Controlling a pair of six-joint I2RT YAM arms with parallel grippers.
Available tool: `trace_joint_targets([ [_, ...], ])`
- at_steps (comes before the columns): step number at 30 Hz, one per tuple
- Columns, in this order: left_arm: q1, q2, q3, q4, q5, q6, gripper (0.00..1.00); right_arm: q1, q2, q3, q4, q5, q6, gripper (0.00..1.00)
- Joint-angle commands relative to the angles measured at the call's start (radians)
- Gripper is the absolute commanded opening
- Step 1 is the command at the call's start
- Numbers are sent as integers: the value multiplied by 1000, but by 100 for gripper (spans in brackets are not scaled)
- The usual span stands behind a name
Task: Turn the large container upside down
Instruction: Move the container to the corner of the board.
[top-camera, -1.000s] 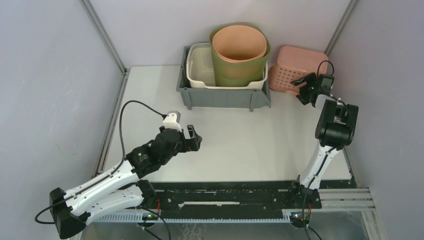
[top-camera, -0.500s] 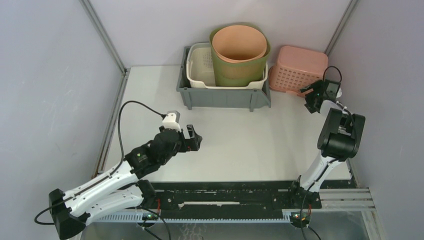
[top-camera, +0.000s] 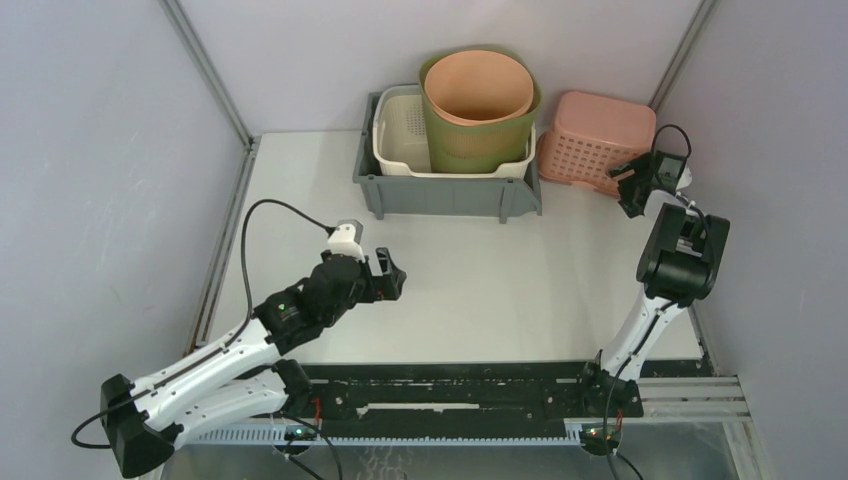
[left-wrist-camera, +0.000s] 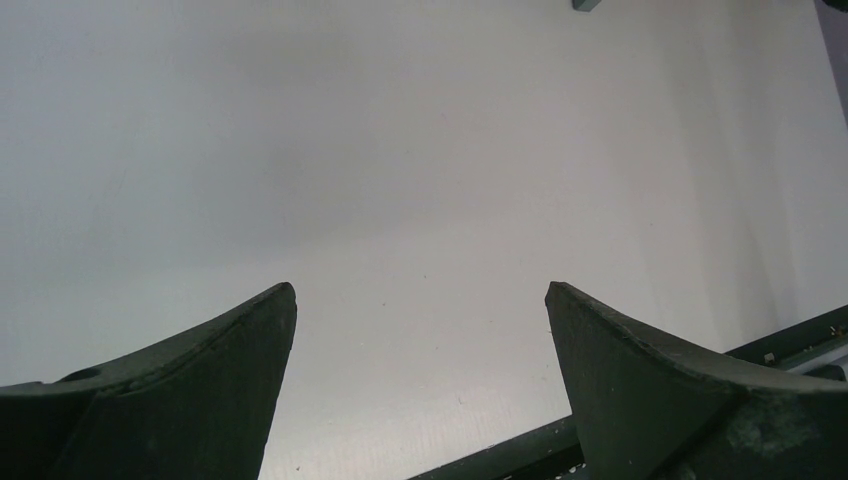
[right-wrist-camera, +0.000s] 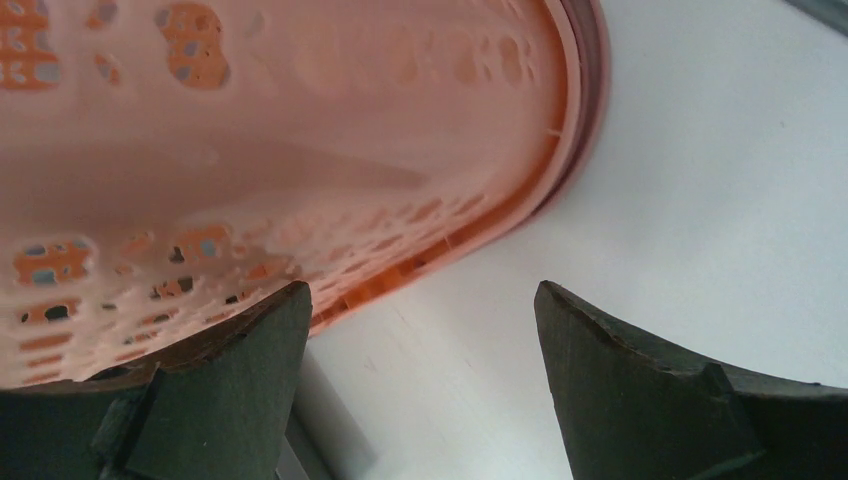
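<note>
Top external view showed me the large pink perforated plastic container (top-camera: 597, 135) rim-down on the tabletop (top-camera: 500, 280), just left of my released right hand (top-camera: 628, 188), with the equally released left hand (top-camera: 392, 272) well apart.

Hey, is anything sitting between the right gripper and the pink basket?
Nothing visible does. The open right gripper is close beside the basket, near its rim, and only bare table shows between them.

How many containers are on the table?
4: grey bin at the back, white basket and green tub inside it, pink basket to its right. Orange liner may be another.
</note>
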Motion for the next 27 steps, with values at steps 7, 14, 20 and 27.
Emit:
trace_joint_targets([
  [7,9,-5,26,-8,-6,5,100,-6,118,163,21,9,-34,90],
  [14,9,-5,27,-18,12,-4,100,-17,158,239,1,-31,-44,90],
  [20,9,0,33,-25,38,18,100,-19,55,124,22,-12,-62,91],
  [27,11,-5,24,-14,46,31,100,-39,17,110,-66,71,-76,90],
])
